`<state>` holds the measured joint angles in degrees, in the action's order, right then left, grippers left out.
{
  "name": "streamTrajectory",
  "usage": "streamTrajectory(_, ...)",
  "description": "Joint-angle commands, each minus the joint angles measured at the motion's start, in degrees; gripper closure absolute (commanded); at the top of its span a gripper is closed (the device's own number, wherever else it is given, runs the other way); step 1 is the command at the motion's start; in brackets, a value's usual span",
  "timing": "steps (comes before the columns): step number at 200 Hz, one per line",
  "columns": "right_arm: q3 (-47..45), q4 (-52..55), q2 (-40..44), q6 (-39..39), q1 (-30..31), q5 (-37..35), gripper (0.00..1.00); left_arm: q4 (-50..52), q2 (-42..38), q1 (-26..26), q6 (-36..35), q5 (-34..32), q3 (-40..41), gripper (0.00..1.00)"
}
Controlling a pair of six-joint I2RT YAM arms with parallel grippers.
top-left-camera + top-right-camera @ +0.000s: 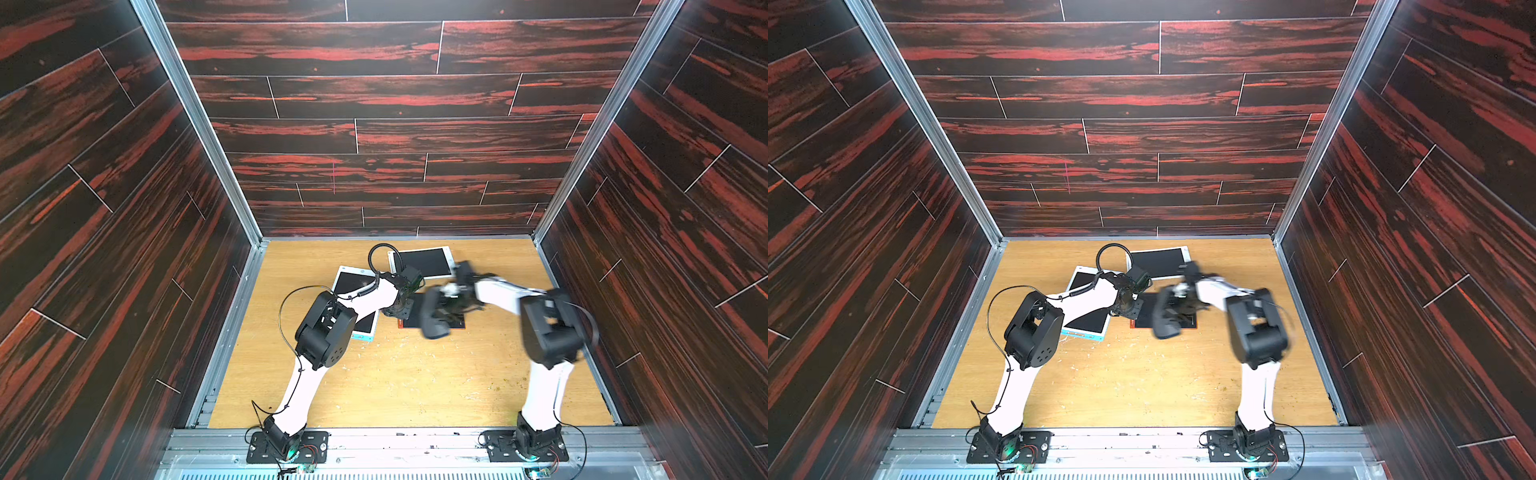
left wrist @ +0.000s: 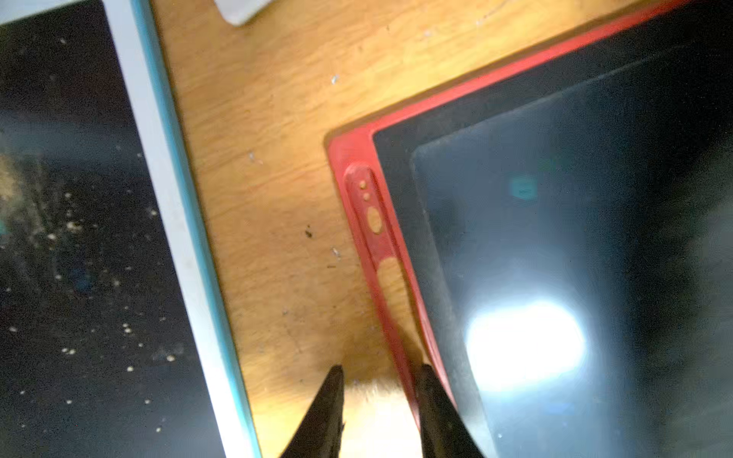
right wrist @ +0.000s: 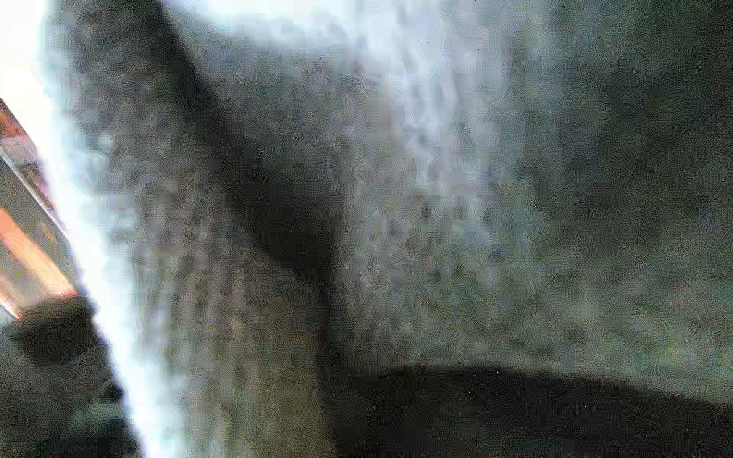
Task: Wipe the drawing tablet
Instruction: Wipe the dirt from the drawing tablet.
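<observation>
The red-framed drawing tablet [image 1: 413, 319] [image 1: 1144, 316] lies flat at the table's middle, its dark screen [image 2: 555, 238] glossy with a glare spot. My left gripper [image 1: 401, 309] [image 2: 378, 368] is low at the tablet's left edge. Its jaws stand apart, one fingertip [image 2: 426, 380] over the red frame and the other over bare wood. My right gripper [image 1: 446, 307] [image 1: 1173, 309] is motion-blurred over the screen, shut, with a dark olive mass under it. What that mass is cannot be told. The right wrist view is only a grey-green blur.
A white tablet with a teal edge [image 1: 353, 282] [image 2: 79, 238], speckled with crumbs, lies left of the red one, partly under my left arm. Another white-framed tablet [image 1: 428, 262] [image 1: 1160, 262] lies at the back. Crumbs dot the wooden table [image 1: 395, 382]. Dark walls enclose three sides.
</observation>
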<state>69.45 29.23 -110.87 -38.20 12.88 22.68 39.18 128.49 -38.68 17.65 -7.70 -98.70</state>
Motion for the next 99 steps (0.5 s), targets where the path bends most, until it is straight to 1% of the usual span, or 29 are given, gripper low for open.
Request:
streamTrajectory(1, -5.9, 1.7, 6.7, -1.2, -8.9, -3.2, 1.00, 2.9, 1.7, 0.5, 1.2, 4.4, 2.4, 0.66)
streamTrajectory(23, -5.0, 4.9, 13.4, 0.5, -10.2, -9.1, 1.00, 3.1, 2.5, 1.1, 1.9, 5.6, 0.4, 0.66)
streamTrajectory(35, -4.8, 5.6, 16.1, 0.6, -10.2, -10.5, 1.00, 3.8, 3.7, 1.3, 2.1, 5.7, -1.4, 0.66)
streamTrajectory(64, -5.0, 6.1, 19.3, -0.1, -10.2, -10.1, 1.00, 5.4, 8.0, 2.2, 3.5, 6.9, -7.4, 0.66)
streamTrajectory(99, -6.0, 6.2, 22.0, 0.4, -10.2, -11.1, 1.00, 7.6, 13.9, 3.1, 5.7, 7.0, -17.6, 0.66)
